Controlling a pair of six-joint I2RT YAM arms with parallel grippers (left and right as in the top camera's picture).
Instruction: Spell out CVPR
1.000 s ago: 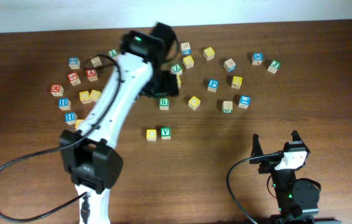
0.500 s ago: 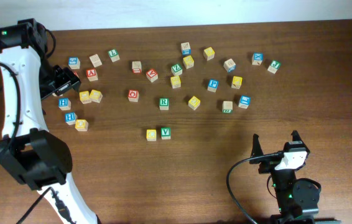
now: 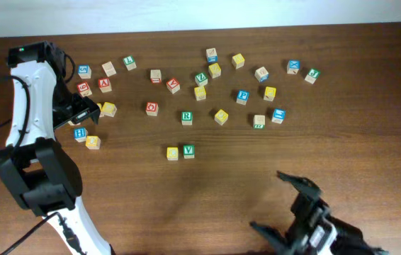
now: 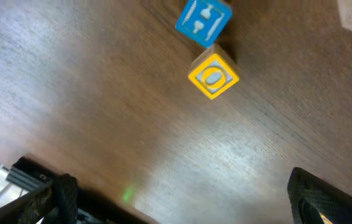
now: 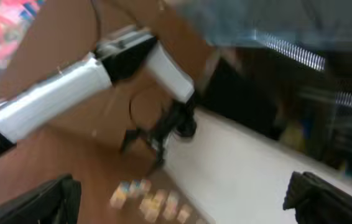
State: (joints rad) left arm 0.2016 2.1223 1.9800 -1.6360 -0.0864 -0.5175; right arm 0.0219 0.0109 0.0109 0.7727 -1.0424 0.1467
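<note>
Overhead view of a dark wooden desk (image 3: 370,142) scattered with small lettered blocks. I count about twenty-eight; the left arm (image 3: 27,106) may hide others. Most lie in a loose band across the upper half of the frame.

Two blocks sit apart at lower centre, side by side with a small gap between them: a yellow block (image 3: 172,153) whose letter is too small to read, and a green V block (image 3: 188,151) on its right. The green R block (image 3: 186,117) is just above them with free space round it. The blue P block (image 3: 242,95) lies right of centre, near a yellow neighbour. A second green V (image 3: 200,78) is at upper centre.

There are two arms. The left pincer (image 3: 80,110) hangs over the cluster at the left edge. Its wrist view shows both fingers spread wide and gripping nothing, with a blue H block (image 4: 203,20) and a yellow O block (image 4: 213,76) touching at a corner on the desk beyond. The right pincer (image 3: 285,207) is at the lower right, well apart from every block, released and empty. Its wrist view is blurred.

The blocks look like light, rigid wooden cubes with flat faces. They should be pinched from above on two opposite side faces. A nudge would probably slide one, so crowded neighbours need care.
</note>
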